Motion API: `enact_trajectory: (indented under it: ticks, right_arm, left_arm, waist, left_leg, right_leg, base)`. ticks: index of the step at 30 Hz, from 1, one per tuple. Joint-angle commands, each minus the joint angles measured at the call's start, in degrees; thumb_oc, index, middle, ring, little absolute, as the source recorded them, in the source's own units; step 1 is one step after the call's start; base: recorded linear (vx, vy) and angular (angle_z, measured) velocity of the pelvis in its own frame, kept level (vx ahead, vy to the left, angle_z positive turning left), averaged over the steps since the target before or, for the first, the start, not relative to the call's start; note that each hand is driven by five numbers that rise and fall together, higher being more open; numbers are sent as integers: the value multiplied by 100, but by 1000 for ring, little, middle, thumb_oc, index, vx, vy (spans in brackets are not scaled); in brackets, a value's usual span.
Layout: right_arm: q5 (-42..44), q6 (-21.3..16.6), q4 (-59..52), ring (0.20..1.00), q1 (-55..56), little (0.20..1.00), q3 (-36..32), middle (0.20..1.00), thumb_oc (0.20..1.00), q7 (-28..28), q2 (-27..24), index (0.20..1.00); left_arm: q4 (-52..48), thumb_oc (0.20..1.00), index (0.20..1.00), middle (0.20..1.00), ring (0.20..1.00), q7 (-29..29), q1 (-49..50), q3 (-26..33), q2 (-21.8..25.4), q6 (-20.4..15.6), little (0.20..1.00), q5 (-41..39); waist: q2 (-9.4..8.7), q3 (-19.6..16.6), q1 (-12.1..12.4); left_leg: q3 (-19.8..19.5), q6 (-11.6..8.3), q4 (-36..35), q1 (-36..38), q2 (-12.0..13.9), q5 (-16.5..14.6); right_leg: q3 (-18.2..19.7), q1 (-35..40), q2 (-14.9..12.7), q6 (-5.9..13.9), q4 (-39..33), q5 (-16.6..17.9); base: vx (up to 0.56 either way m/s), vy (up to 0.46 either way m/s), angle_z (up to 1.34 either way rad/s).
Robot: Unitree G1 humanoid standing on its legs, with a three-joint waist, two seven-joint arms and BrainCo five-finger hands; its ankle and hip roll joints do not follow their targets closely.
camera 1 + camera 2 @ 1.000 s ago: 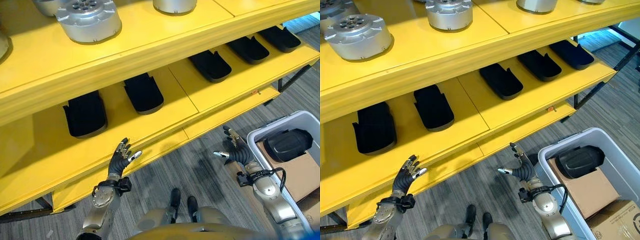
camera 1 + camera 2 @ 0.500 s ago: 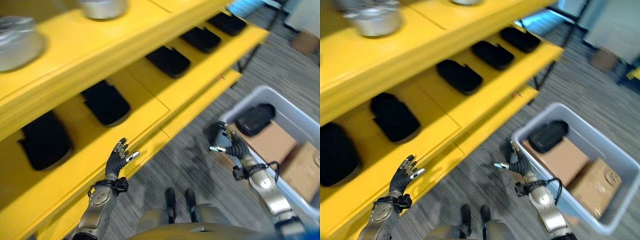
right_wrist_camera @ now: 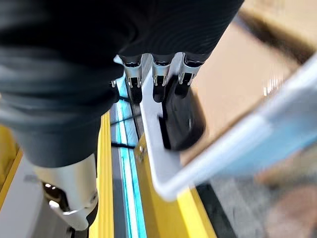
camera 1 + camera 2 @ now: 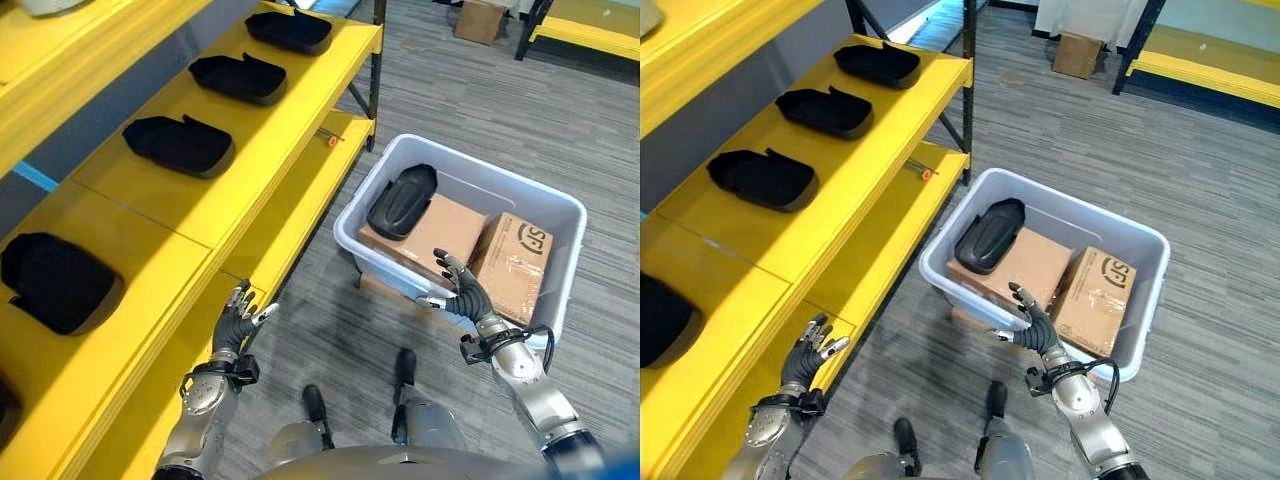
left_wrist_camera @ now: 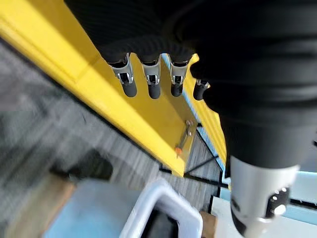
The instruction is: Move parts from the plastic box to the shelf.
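The yellow shelf point(image 4: 250, 160) is running along the robot's left side, and black parts are lying on its middle level in a row: one black part point(image 4: 55, 283) nearest the robot, then four more point(image 4: 178, 145) point(image 4: 238, 78) point(image 4: 290, 30) trailing away toward the shelf's far end. The left hand point(image 4: 237, 322) is hovering in front of the shelf's lower edge with its fingers spread and relaxed, holding nothing. Farther right, the pale plastic box point(image 4: 390, 165) is sitting on the grey carpeted floor point(image 4: 500, 110) just beside the shelf's end. Inside it, a black part point(image 4: 402, 200) is leaning against the box's left side on top of a cardboard box point(image 4: 435, 230), with a second cardboard box point(image 4: 510, 265) standing beside that one. The right hand point(image 4: 462, 292) is hanging over the box's near rim, fingers straight and loosely apart, empty, and not touching the black part.
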Motion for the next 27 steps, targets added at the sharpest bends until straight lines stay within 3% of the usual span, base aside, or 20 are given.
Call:
enact_trajectory:
  ticks: [1,5,8,11,12,13,14,16,17,19,22,24,26,27]
  right_arm:
    - [29,-235,-334,1000,-163,1000,-191,1000,1000,-125,-36,1000]
    - [146,-246,-416,1000,-61,1000,-336,1000,1000,-188,-116,1000]
    - [195,-267,-474,1000,46,1000,-412,1000,1000,-144,-183,1000]
    - [188,-265,-502,1000,114,1000,-425,1000,1000,-94,-254,1000]
    - [190,-267,-496,1000,102,1000,-419,1000,1000,-85,-249,1000]
    - [155,-257,-477,1000,65,1000,-411,1000,1000,-106,-246,1000]
    - [154,-257,-475,1000,63,1000,-410,1000,1000,-107,-244,1000]
    - [152,-268,-454,1000,60,1000,-417,1000,1000,-152,-233,1000]
    - [152,-269,-453,1000,61,1000,-416,1000,1000,-152,-232,1000]
    - [131,-324,-321,1000,35,1000,-376,1000,1000,-196,-203,1000]
    - [90,-355,-230,1000,-50,1000,-379,1000,1000,-209,-241,1000]
    - [-60,-343,-209,1000,-65,1000,-253,1000,1000,-40,-231,1000]
    - [-154,-298,-247,1000,-75,1000,-218,1000,1000,56,-238,1000]
    - [-174,-263,-300,1000,-68,1000,-223,1000,1000,117,-192,1000]
  left_arm:
    - [-221,1000,1000,1000,1000,35,-395,-40,198,-126,1000,68]
    - [-181,1000,1000,1000,1000,12,-438,-173,148,-58,1000,72]
    - [-217,1000,1000,1000,1000,-4,-389,-184,164,-47,1000,96]
    - [-281,1000,1000,1000,1000,-45,-298,-140,194,-39,1000,111]
    - [-313,1000,1000,1000,1000,-50,-291,-138,214,-43,1000,118]
    - [-371,1000,1000,1000,1000,-54,-304,-120,243,-38,1000,118]
    - [-372,1000,1000,1000,1000,-54,-304,-119,244,-37,1000,117]
    - [-399,1000,1000,1000,1000,-17,-243,-74,278,-53,1000,115]
    - [-400,1000,1000,1000,1000,-16,-241,-74,279,-53,1000,115]
    - [-404,1000,1000,1000,1000,23,-205,-34,295,-99,1000,117]
    - [-293,1000,1000,1000,1000,17,-266,-37,280,-142,1000,192]
    - [-227,1000,1000,1000,1000,-46,-248,-48,242,-162,1000,228]
    - [-257,1000,1000,1000,1000,-136,-266,-82,245,-175,1000,178]
    - [-307,1000,1000,1000,1000,-179,-296,-98,328,-201,1000,217]
  waist:
    - [-6,-73,-16]
    - [49,-97,-103]
    - [52,-58,-72]
    - [-67,48,26]
    - [-159,106,64]
    - [-290,241,147]
    - [-291,239,147]
    - [-409,271,220]
    - [-419,277,227]
    - [-357,280,344]
    - [-199,246,371]
    - [-109,148,415]
    - [-51,116,365]
    - [-90,112,353]
  left_leg:
    - [-301,-112,476,577,-7,-771]
    - [-259,-311,831,501,274,-400]
    - [-506,-377,1480,349,351,-28]
    - [-781,-372,2674,-148,276,255]
    - [-844,-283,2959,-425,157,340]
    - [-916,-130,2867,-948,44,58]
    - [-915,-127,2875,-954,44,52]
    - [-1072,-52,1938,-1235,218,-130]
    - [-1058,-50,1897,-1200,209,-114]
    - [-1494,-325,533,-1293,551,726]
    - [-1717,-547,56,-1277,675,981]
    - [-1712,-493,58,-952,641,669]
    - [-1516,-461,188,-867,558,547]
    - [-1319,-335,354,-732,373,291]
  right_leg:
    - [-195,-260,-287,286,758,-500]
    - [-333,-112,-108,92,791,-801]
    - [-214,37,112,-111,769,-994]
    - [-31,256,259,-329,686,-1162]
    - [-39,253,214,-399,661,-1114]
    - [37,316,110,-342,642,-1126]
    - [38,312,108,-339,646,-1128]
    - [202,422,-7,-179,547,-1108]
    - [210,434,-15,-175,544,-1109]
    - [385,507,9,-79,425,-1104]
    - [645,641,-32,55,330,-1089]
    - [883,673,-32,122,314,-1082]
    - [933,730,-214,173,349,-1023]
    - [1088,809,-450,320,355,-918]
  base:
    - [205,-290,15]
    - [165,-220,31]
    - [168,-193,13]
    - [100,-169,-16]
    - [17,-109,-32]
    - [-28,-46,-27]
    - [71,16,-20]
    - [121,107,-24]
    - [171,180,-43]
    - [181,207,-54]
    - [176,271,-61]
    - [158,355,-56]
    - [203,451,-101]
    - [235,558,-91]
